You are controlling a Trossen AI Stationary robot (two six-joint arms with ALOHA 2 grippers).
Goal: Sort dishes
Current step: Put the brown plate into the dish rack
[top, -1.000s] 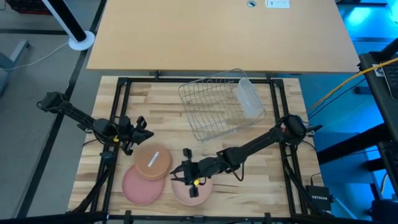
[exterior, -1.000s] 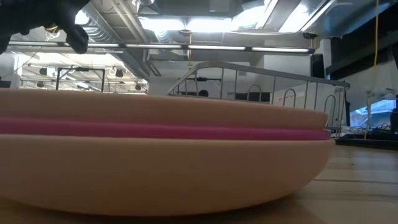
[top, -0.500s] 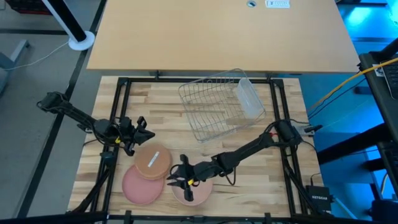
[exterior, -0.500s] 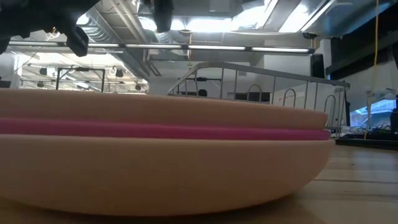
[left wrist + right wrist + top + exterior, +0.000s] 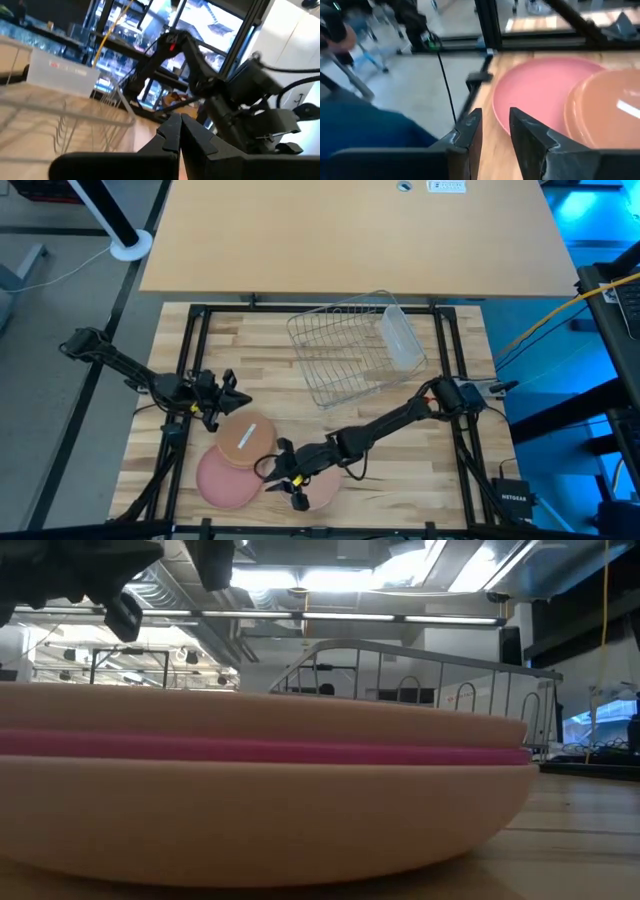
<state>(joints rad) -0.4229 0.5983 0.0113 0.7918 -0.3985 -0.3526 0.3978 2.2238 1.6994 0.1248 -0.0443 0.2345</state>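
While the rack (image 5: 345, 352) fills the table's (image 5: 440, 480) far middle, 3 plates crowd its near edge: tan (image 5: 247, 439) overlapping pink (image 5: 222, 478), peach (image 5: 322, 486) beside. The right gripper (image 5: 283, 480), jaws narrowly apart, holds nothing; the left gripper (image 5: 232, 388) is closed, empty.

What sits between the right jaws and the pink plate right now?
Nothing but bare wood. In the right wrist view, the right gripper looks straight at the pink plate with only tabletop between; the tan plate overlaps its right edge.
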